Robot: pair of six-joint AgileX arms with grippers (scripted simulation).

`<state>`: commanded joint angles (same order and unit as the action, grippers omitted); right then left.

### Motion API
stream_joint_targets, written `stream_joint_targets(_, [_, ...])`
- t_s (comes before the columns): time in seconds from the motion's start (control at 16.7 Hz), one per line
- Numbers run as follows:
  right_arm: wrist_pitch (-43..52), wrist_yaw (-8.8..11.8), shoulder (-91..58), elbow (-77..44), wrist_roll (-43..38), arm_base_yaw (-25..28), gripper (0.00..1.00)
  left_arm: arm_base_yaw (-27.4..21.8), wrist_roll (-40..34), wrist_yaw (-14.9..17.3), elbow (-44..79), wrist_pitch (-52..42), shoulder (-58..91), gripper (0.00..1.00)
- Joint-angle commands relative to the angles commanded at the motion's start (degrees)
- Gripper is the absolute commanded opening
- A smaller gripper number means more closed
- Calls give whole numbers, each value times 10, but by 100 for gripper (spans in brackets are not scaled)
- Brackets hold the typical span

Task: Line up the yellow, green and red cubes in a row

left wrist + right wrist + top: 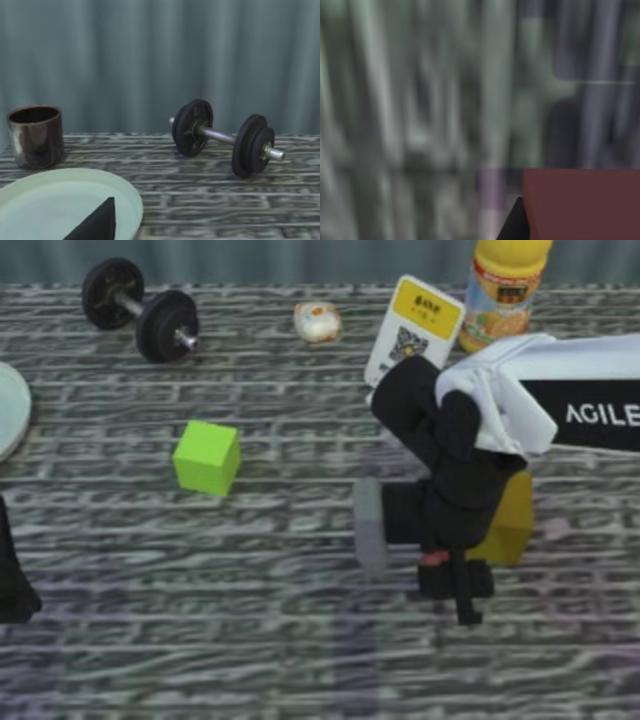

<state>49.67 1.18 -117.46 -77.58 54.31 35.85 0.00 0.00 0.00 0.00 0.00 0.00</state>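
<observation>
The right gripper (452, 575) is clamped on the small dull red cube (582, 202). The large mustard yellow cube (508, 520) sits just beside it, the lime green cube (206, 457) well apart toward the table's left. The left gripper (12, 590) is parked at the left edge; I cannot tell its state.

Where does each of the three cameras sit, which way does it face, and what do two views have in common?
Top view: above the table, looking down on the green cube, the yellow cube and the right arm.
Left wrist view: low by the plate, facing the dumbbell.
Right wrist view: close over the table, the red cube filling a corner.
Shared: dumbbell, top and left wrist.
</observation>
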Motion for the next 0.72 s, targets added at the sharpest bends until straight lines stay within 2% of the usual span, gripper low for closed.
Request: stream_joint_targets(0.72, [0,0,0,0,0,0,98,0,0,0,0,0,0,100])
